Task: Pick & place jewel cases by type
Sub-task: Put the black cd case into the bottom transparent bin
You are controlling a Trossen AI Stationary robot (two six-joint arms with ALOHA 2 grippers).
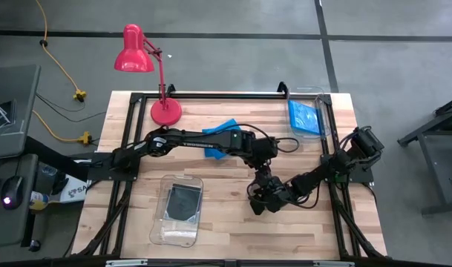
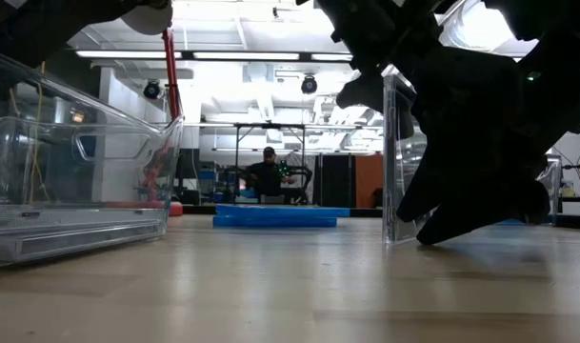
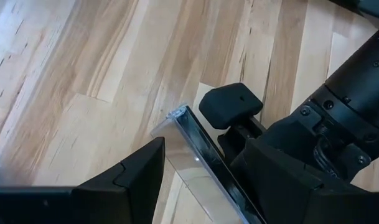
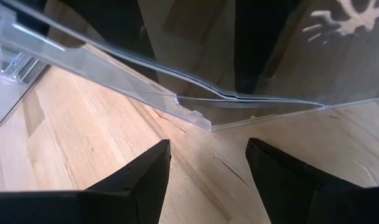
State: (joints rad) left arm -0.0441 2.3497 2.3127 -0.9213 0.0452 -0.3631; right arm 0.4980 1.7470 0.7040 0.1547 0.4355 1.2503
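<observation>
Sorting is partly complete. In the high view, one clear bin (image 1: pixel 309 119) at the upper right of the bench (image 1: pixel 233 230) holds blue jewel cases (image 1: pixel 304 115). A second clear bin (image 1: pixel 179 211) at the lower left holds a dark jewel case (image 1: pixel 184 202). Further blue cases (image 1: pixel 220 139) lie loose on the bench left of centre, partly under the left arm; they are not yet binned.

No case is in hand. In the low view, right of centre, a clear-fronted dark case (image 2: pixel 398 162) stands on edge, its lower edge on the bench surface. Both arms meet at it, at lower centre-right of the high view.

The left end effector (image 1: pixel 261 175) has its fingers well apart, one either side of the upright case's edge (image 3: pixel 205 149). Contact with the faces cannot be confirmed from the left wrist view.

The right end effector (image 1: pixel 264 199) is partly open. Its fingers (image 4: pixel 136 180) sit just below the case's clear corner (image 4: pixel 195 115), apart from it.

Judgement: this case awaits a firm grasp and transfer, probably to the lower-left bin. The loose blue cases remain for the upper-right bin.
</observation>
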